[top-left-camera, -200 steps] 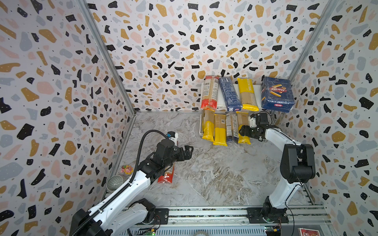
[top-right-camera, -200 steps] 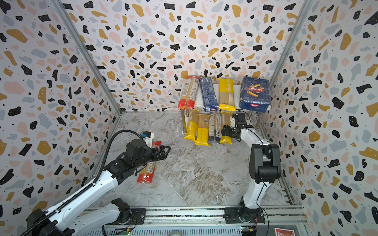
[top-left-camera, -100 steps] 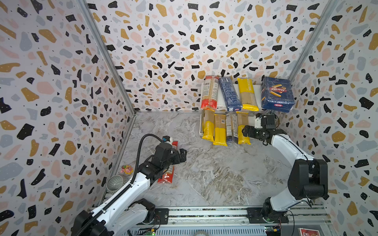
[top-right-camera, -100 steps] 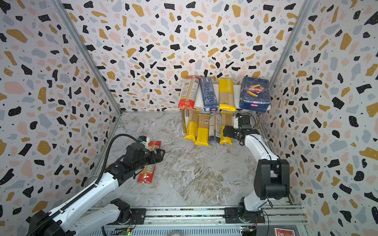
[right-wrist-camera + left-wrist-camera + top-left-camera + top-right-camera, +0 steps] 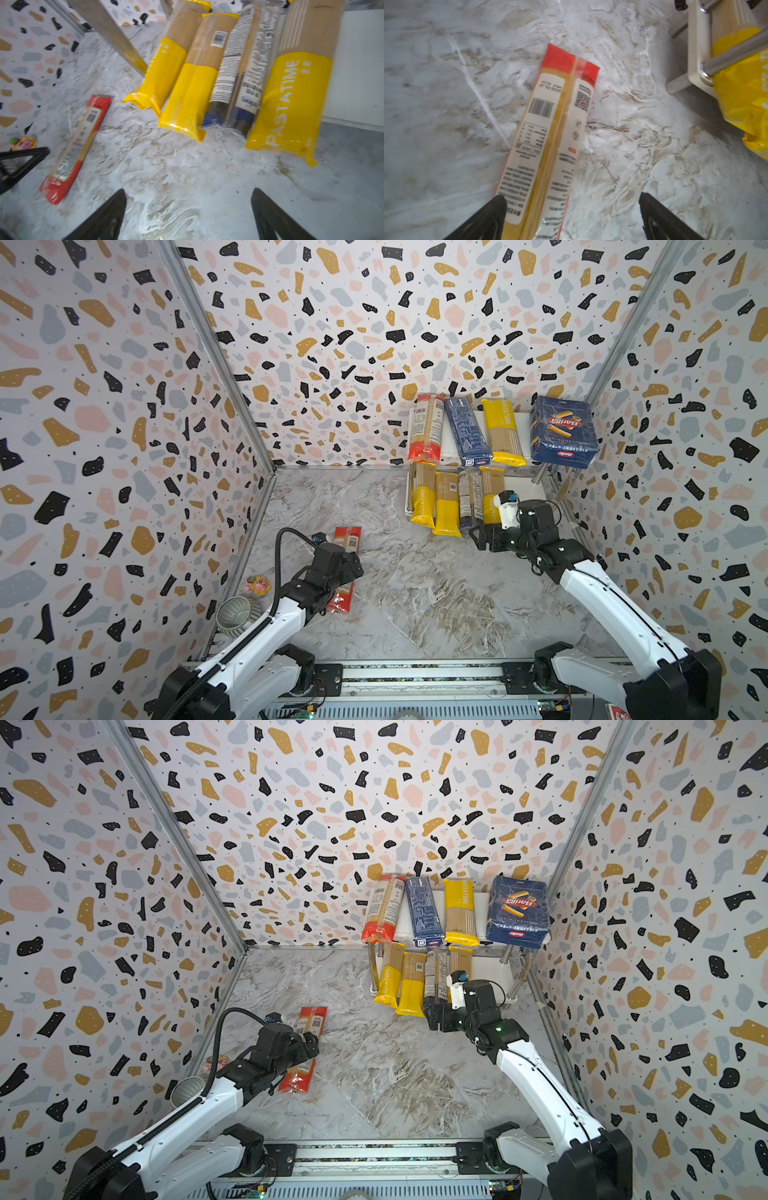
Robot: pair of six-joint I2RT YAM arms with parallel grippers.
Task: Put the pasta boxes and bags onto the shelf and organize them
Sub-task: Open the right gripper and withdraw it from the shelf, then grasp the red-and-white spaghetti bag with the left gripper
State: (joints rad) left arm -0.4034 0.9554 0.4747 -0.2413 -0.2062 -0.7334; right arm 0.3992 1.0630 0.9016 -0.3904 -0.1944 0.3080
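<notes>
Hanging spread wide over the red-ended bag (image 5: 550, 124) at left, the left gripper (image 5: 571, 195) mirrors the empty, spread right gripper (image 5: 188, 191) facing the shelf (image 5: 357, 62).

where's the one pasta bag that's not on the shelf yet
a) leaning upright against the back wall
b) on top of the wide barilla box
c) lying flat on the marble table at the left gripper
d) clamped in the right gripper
c: the red-ended bag lies flat on the marble table, running between the spread fingers of the open left gripper.
</notes>
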